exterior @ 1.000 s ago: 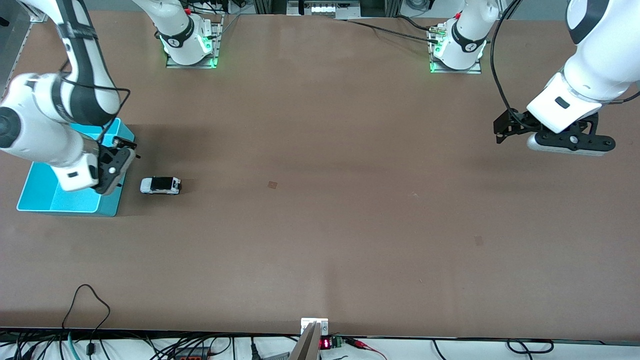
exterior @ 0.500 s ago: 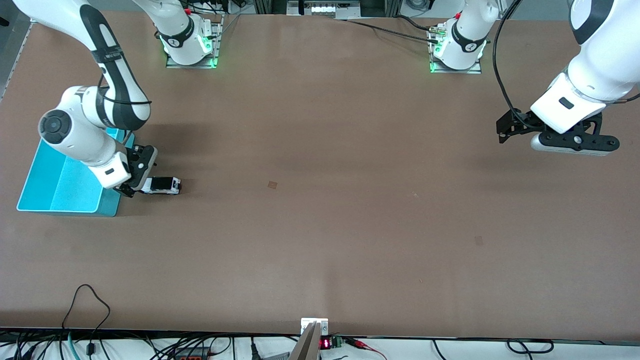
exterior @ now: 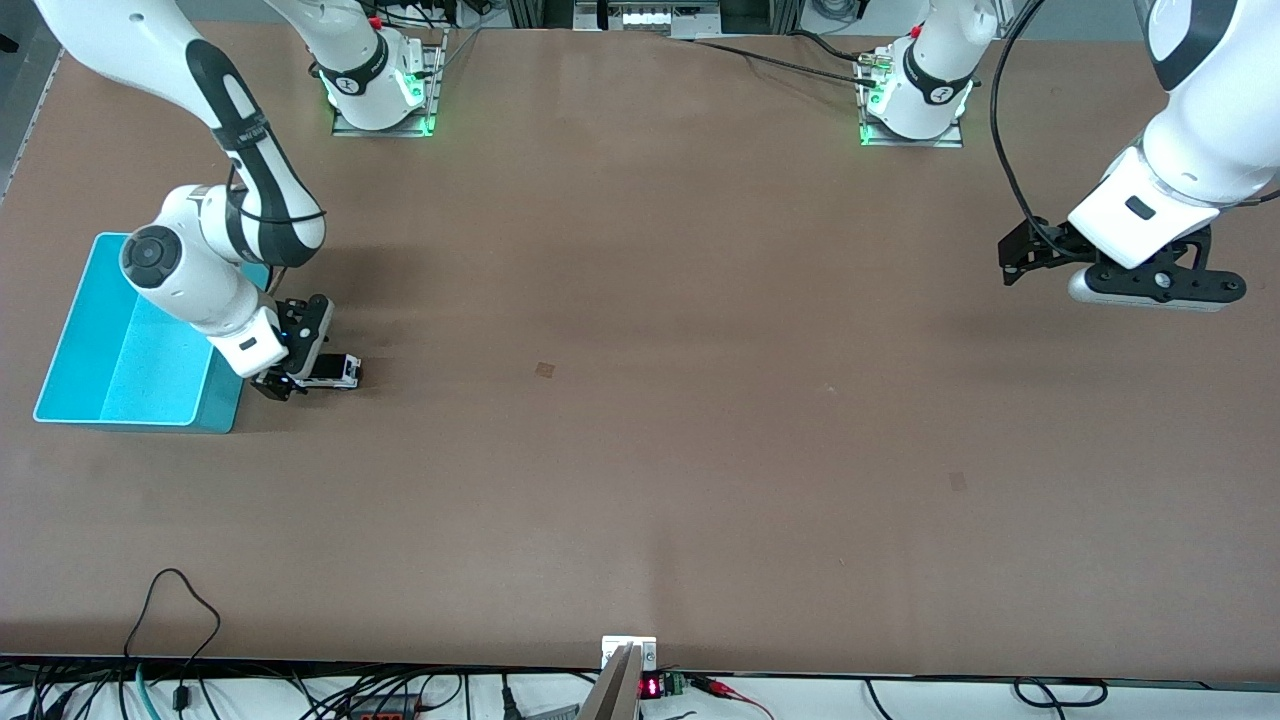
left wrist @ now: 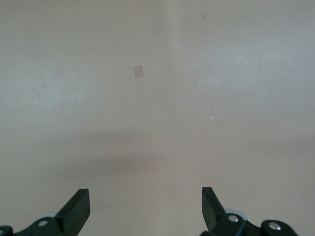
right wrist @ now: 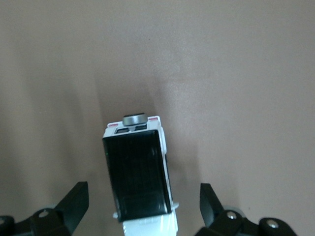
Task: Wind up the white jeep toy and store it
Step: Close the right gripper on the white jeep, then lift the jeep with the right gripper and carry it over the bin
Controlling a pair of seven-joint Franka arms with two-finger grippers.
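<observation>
While the left gripper (exterior: 1010,262) waits spread apart over bare table, the right gripper (right wrist: 142,216), fingers released, straddles the jeep (right wrist: 139,169) across its long axis, beside the bin (exterior: 80,330).

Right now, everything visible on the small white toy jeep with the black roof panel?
The small white toy jeep looks like plastic: boxy white body, glossy black roof panel, a grey round spare at its rear end. It stands upright on the brown table, beside the cyan bin. The right gripper is open, a finger on either side of the jeep, with gaps visible; nothing grips it.
</observation>
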